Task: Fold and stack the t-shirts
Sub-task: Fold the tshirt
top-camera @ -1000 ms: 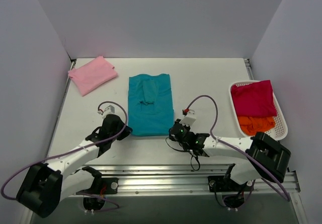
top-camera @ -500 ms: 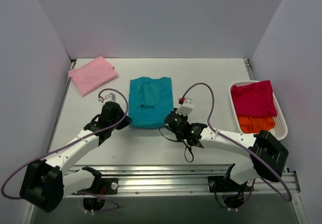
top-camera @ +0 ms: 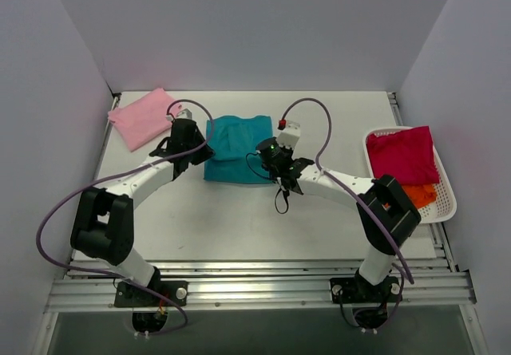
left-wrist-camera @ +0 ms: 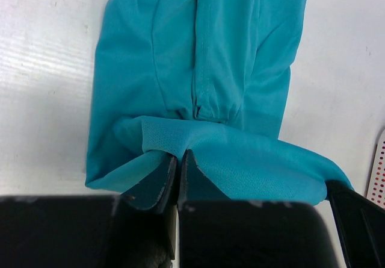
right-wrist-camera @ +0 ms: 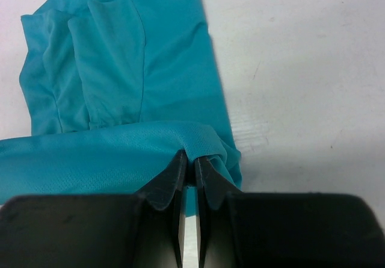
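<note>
**Both grippers clamped on teal hem**

Top: left gripper [top-camera: 200, 154] and right gripper [top-camera: 268, 159] are pinching the near edge of the teal t-shirt [top-camera: 237, 141], which is lying between the pink t-shirt [top-camera: 145, 117] and the basket [top-camera: 449, 203].

Left wrist: jaws are closing tight on a raised hem fold, doubling it over the shirt body.

Right wrist: same, fingers [right-wrist-camera: 171, 177] nipping the opposite hem corner.

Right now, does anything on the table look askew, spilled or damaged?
Nothing stands out. The teal t-shirt is mid-fold, one edge doubled over and pinched in the left fingers and the right fingers. The folded pink t-shirt lies at an angle in the far left corner, but looks tidy.
</note>
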